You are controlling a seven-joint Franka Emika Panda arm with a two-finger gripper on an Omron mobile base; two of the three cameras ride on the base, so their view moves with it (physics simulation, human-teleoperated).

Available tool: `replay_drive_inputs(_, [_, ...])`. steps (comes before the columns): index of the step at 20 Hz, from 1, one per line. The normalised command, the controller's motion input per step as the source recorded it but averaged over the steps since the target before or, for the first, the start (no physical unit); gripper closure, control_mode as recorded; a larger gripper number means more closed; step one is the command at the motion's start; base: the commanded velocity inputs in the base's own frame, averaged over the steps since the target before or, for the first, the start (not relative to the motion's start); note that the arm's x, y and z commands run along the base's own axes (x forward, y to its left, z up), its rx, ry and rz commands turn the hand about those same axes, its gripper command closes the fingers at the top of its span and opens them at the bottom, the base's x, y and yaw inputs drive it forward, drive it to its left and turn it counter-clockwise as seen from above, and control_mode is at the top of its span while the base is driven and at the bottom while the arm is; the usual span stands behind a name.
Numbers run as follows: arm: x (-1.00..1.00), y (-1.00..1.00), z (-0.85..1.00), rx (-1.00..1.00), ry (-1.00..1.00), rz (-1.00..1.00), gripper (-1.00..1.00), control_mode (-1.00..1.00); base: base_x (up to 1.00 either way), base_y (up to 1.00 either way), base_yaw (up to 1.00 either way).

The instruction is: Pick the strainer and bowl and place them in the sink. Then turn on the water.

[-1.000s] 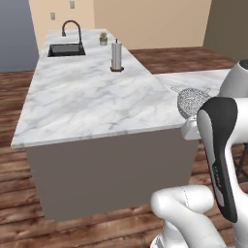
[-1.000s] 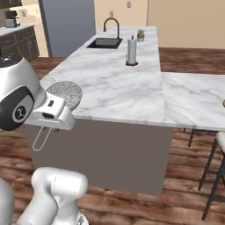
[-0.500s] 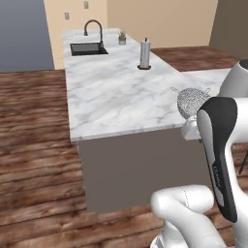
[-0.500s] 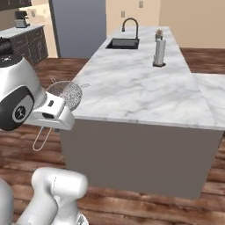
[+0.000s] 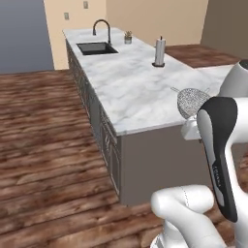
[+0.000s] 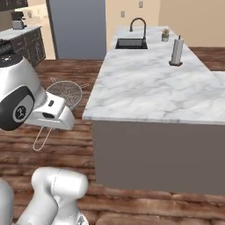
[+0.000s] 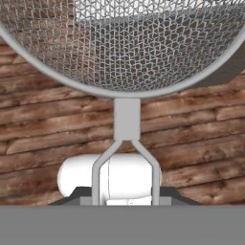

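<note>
Above wood floor (image 7: 43, 129), strainer (image 7: 129, 43) between jaws.

Strainer (image 7: 129, 43): silver wire mesh, smooth metal rim, thin wire handle. Kitchen island (image 5: 131, 87): white grey-veined marble top, glossy; dark matt sides. Floor (image 5: 43, 140): brown wood planks, grainy. Sink (image 6: 130, 43): black, matt. Faucet (image 5: 102, 28): dark metal.

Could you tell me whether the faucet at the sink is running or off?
Off: no blue stream falls from the faucet into the sink in either base view.
</note>
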Motion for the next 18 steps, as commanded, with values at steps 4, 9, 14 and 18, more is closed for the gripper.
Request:
replay_drive_inputs(4, [0.00, 0.00, 0.00, 0.00, 0.00, 0.00, 1.00, 1.00, 0.08, 1.00, -0.41])
replay_drive_inputs(9, [0.00, 0.00, 0.00, 0.00, 0.00, 0.00, 1.00, 1.00, 0.27, 1.00, -0.50])
replay_drive_inputs(14, [0.00, 0.00, 0.00, 0.00, 0.00, 0.00, 1.00, 1.00, 0.42, 1.00, -0.56])
replay_drive_inputs(18, [0.00, 0.00, 0.00, 0.00, 0.00, 0.00, 1.00, 1.00, 0.39, 0.86, -0.65])
